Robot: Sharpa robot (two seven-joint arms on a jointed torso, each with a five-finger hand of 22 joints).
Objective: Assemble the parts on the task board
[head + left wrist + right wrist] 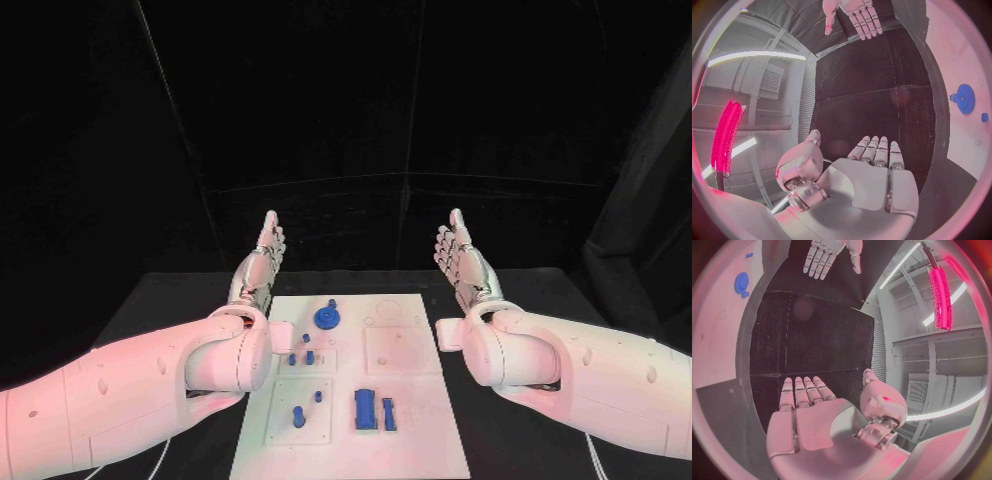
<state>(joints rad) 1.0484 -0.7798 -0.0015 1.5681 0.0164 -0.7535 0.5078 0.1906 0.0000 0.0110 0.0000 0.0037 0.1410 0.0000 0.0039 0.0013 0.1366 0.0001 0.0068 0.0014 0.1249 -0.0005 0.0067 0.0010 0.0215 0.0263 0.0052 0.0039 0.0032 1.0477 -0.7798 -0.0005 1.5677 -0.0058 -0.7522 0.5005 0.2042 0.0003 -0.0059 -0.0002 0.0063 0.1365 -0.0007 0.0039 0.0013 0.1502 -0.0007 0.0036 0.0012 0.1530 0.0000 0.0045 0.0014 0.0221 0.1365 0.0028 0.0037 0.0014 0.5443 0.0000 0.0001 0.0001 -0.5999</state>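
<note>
Probably a lab: black-draped table (519,285), strip lights (754,56).

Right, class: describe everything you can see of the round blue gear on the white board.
The blue gear is a small flat toothed disc, plastic by its look, lying on the far part of the white task board, with a small blue knob beside its rim. Other blue parts lie nearer on the board. Nothing touches the gear; the left robot hand and right robot hand hang apart from it.

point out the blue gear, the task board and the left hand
blue gear (327,319), head view, its middle
task board (411,440), head view, bare near right part
left hand (264,255), head view, mid-hand
</note>
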